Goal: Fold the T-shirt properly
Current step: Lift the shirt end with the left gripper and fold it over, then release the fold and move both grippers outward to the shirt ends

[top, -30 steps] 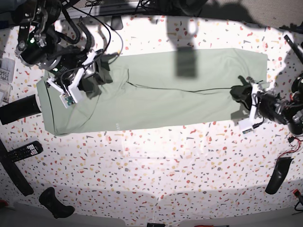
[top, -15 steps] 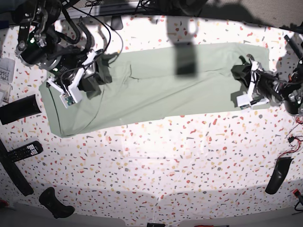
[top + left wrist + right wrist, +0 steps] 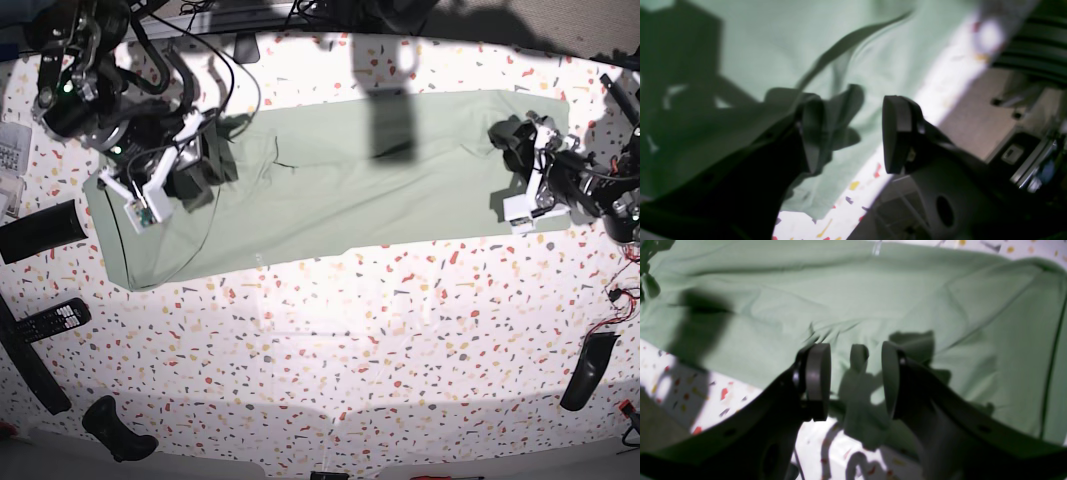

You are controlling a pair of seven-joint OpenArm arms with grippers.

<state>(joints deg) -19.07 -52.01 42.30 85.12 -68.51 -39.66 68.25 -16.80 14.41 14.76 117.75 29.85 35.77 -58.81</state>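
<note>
On the speckled table (image 3: 330, 340) — T-shirt (image 3: 330, 180) folded lengthwise, both arms over its ends.

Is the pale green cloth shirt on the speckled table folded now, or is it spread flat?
Folded: the pale green cloth shirt lies as a long narrow band across the speckled table, one layer doubled over another along its length.

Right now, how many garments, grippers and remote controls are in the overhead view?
Garments: 1, the T-shirt
Grippers: 2, left gripper and right gripper
Remote controls: 1, the black remote
Total: 4
</note>
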